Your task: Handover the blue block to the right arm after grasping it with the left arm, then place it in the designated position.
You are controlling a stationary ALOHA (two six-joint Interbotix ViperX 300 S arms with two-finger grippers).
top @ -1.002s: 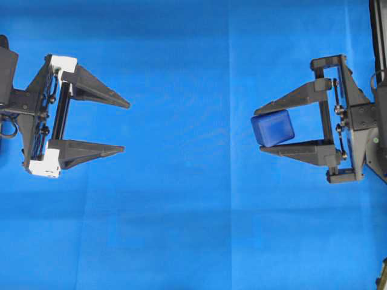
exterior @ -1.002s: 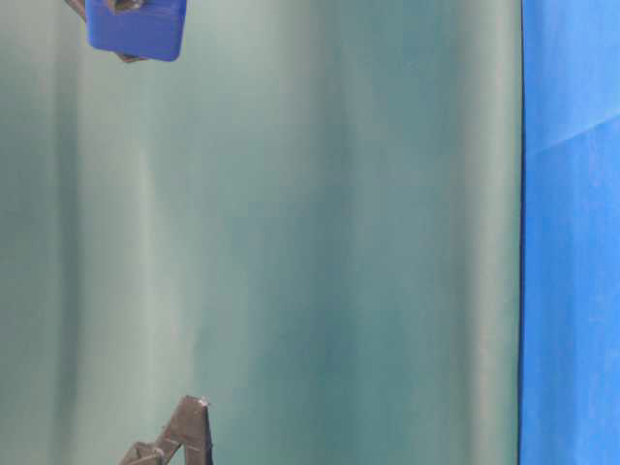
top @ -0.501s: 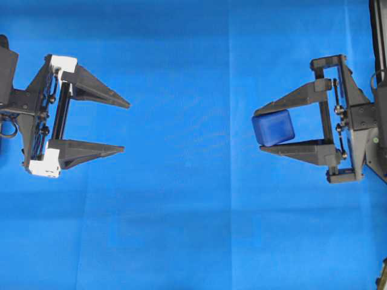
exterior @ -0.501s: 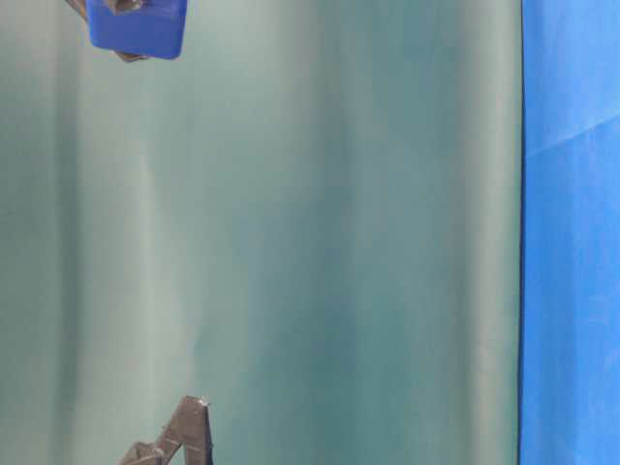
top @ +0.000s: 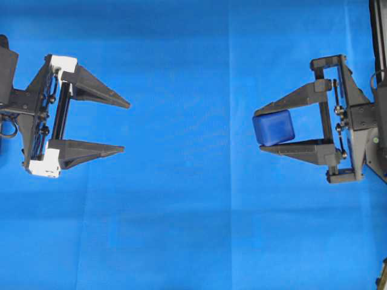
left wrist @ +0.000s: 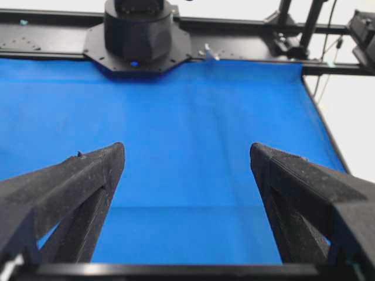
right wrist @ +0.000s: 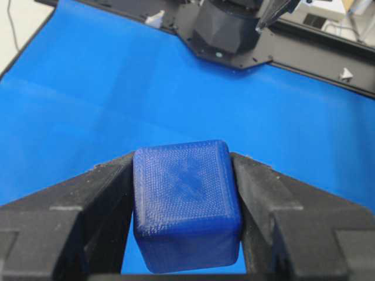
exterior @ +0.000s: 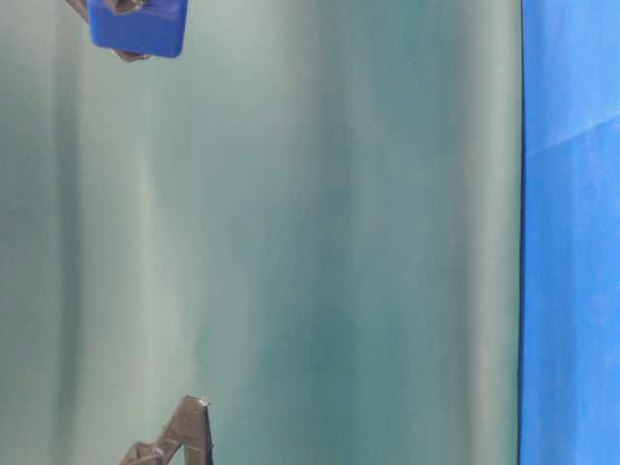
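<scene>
The blue block (top: 273,127) is a small dark-blue cube with rounded edges, clamped between the two black fingers of my right gripper (top: 260,129) at the right of the overhead view. Up close, the block (right wrist: 186,202) fills the gap of the right gripper (right wrist: 183,159) and hangs above the cloth. The table-level view catches the block (exterior: 136,27) at its top left corner. My left gripper (top: 126,127), the one with white brackets, is far to the left with its jaws wide apart and empty. Its fingers (left wrist: 88,181) frame only bare cloth. The designated position carries no mark that I can pick out.
Bright-blue cloth (top: 187,211) covers the table. The right arm's base (left wrist: 139,32) stands at the cloth's far edge in the left wrist view, the left arm's base (right wrist: 225,26) in the right wrist view. A green backdrop (exterior: 310,242) fills the table-level view.
The block has crept very slightly rightward in the right gripper. Neither arm has visibly moved.
</scene>
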